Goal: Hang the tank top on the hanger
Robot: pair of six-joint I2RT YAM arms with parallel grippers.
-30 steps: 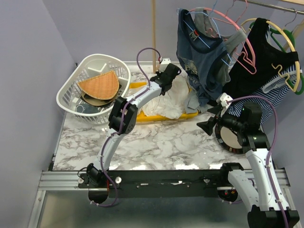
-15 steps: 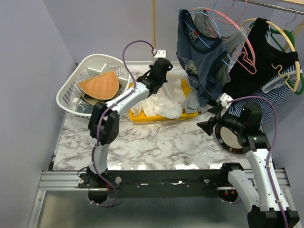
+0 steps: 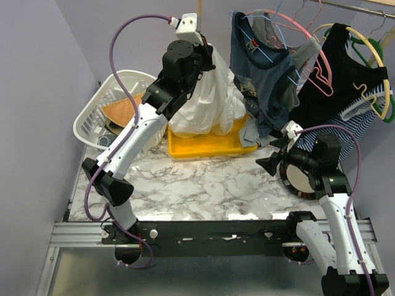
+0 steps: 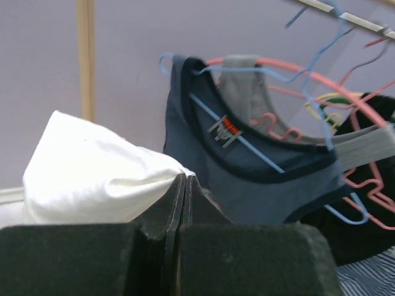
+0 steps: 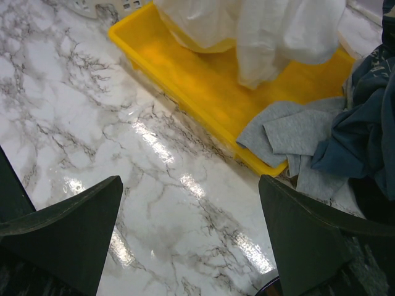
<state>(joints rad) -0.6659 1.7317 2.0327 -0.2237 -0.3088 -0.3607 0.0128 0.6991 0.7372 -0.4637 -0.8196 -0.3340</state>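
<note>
Nearest, the marble table point(image 3: 203, 185) lies bare from its front edge up to the yellow tray point(image 3: 207, 147), a broad open stretch between the two arms. The right gripper point(image 3: 270, 162) hovers over the table's right side near the tray's right corner, its jaws spread wide and holding nothing. Its wrist view shows the tray's near rim running diagonally, with a grey cloth point(image 5: 284, 132) draped over it. The white basket point(image 3: 92, 126) crowds the left edge just beside the tray. Above the tray the left gripper point(image 3: 200, 54) is up high, jaws pressed together on a pinch of the tank top point(image 3: 213, 98). The top hangs as a bunched white drape with its lower end over the tray's inside; whether it touches the floor cannot be told. Just to its right hangs the blue-grey shirt point(image 3: 262, 68), then the black top point(image 3: 339, 80), leaving little free room at the far right. The hanger point(image 3: 321, 77), slim and pink, hangs against the black top, apart from the tank top. A wooden pole point(image 3: 199, 24) stands by the back wall. A small label point(image 4: 225, 131) at the shirt's neckline carries red writing too blurred to read.
</note>
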